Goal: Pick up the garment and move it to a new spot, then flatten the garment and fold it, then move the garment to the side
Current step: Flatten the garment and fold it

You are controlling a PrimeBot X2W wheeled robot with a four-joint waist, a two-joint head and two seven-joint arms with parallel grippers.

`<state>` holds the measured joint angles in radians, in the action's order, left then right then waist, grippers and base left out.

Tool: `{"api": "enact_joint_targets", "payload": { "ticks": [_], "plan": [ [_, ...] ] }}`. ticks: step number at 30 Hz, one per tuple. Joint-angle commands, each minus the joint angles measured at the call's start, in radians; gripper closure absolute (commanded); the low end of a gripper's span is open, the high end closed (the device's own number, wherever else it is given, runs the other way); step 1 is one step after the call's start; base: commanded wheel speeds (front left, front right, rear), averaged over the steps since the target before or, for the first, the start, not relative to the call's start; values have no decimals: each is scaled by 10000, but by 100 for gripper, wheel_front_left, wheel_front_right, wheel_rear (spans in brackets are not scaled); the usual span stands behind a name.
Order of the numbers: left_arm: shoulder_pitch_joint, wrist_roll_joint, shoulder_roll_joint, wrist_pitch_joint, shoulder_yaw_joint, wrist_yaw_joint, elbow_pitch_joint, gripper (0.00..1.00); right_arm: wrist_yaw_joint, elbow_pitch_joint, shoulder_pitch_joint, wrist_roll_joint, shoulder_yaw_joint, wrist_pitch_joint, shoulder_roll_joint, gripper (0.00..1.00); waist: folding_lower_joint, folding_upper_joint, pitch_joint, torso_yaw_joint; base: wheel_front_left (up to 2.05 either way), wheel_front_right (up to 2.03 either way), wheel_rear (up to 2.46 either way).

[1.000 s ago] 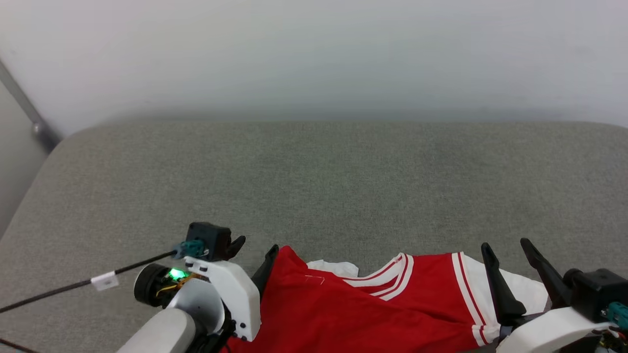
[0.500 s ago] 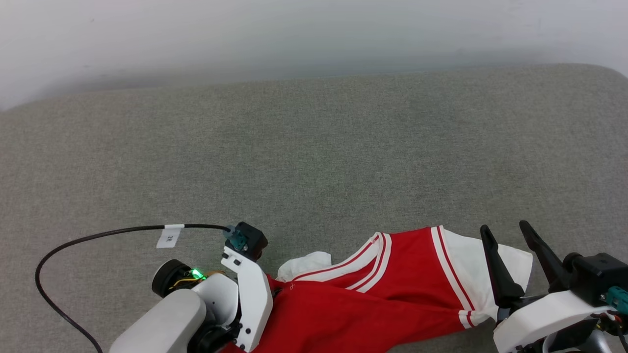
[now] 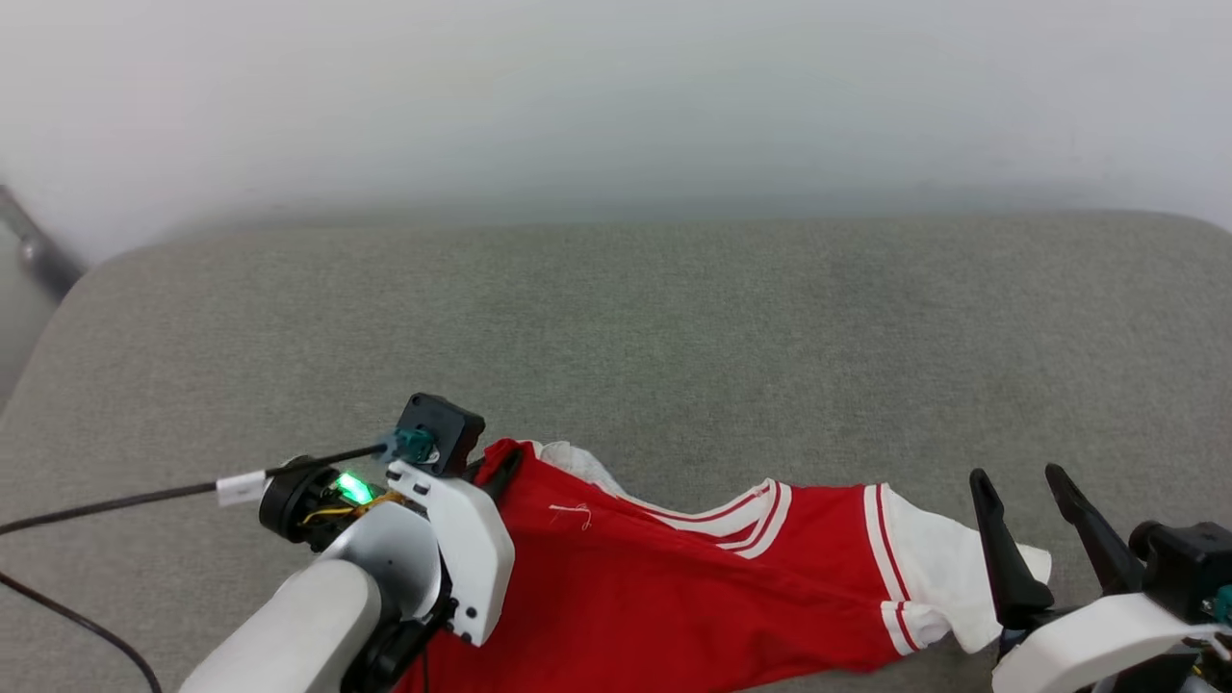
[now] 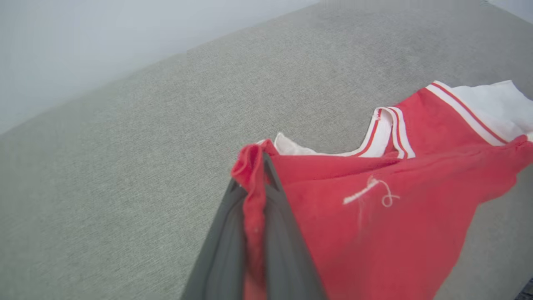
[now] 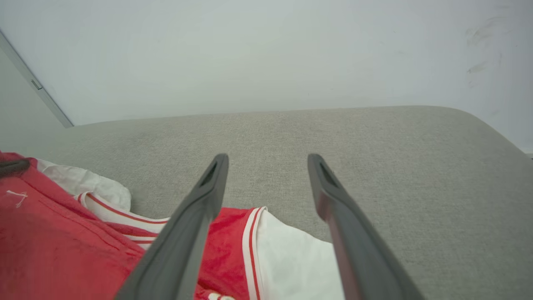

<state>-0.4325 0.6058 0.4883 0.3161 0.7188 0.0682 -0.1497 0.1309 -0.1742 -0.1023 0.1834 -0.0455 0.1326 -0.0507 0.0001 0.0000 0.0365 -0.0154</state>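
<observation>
The garment (image 3: 693,597) is a red jersey T-shirt with a white sleeve and red-and-white striped trim, lying rumpled along the near edge of the grey cushion. My left gripper (image 3: 500,462) is shut on a fold of its red cloth at the left end; in the left wrist view the red fold (image 4: 252,183) is pinched between the two dark fingers. My right gripper (image 3: 1020,476) stands open just right of the white sleeve (image 3: 948,577), above it, holding nothing. In the right wrist view the fingers (image 5: 204,200) spread over the sleeve (image 5: 291,262).
A wide grey fabric cushion (image 3: 626,337) stretches beyond the shirt to a pale wall (image 3: 616,96). A black cable (image 3: 144,496) runs left from my left wrist. A metal bar (image 3: 29,245) leans at the far left.
My left gripper has shut on the shirt's left end. The head camera has shifted between frames. The right gripper stays open.
</observation>
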Motion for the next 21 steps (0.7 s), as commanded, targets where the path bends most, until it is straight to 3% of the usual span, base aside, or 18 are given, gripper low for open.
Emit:
{"api": "enact_joint_targets", "payload": {
  "ticks": [1,9,17,18,19,21],
  "plan": [
    [397,-65,143,-143,-87,236,357,100,-5,-59,-142,41,-74,19,7,0,-1,0,-337,366,0,0,0],
    [2511,89,646,-167,32,1304,2039,100,-3,-261,-555,159,-271,84,8,0,-1,0,-664,900,0,0,0],
    [5246,1589,75,-456,-121,2303,1844,100,-3,-396,-854,228,-158,154,9,0,-1,0,-868,969,0,0,0],
    [5442,1715,-39,-547,-141,2317,1705,88,-5,-431,-868,236,-139,150,9,0,-1,0,-879,955,0,0,0],
    [5630,1831,-244,-873,-226,2348,1431,0,-5,-488,-925,247,-102,168,9,0,-1,0,-916,930,0,0,0],
    [5642,1822,-317,-1037,-252,2337,1318,0,-5,-518,-951,260,-99,171,7,0,-1,0,-926,924,0,0,0]
  ]
}}
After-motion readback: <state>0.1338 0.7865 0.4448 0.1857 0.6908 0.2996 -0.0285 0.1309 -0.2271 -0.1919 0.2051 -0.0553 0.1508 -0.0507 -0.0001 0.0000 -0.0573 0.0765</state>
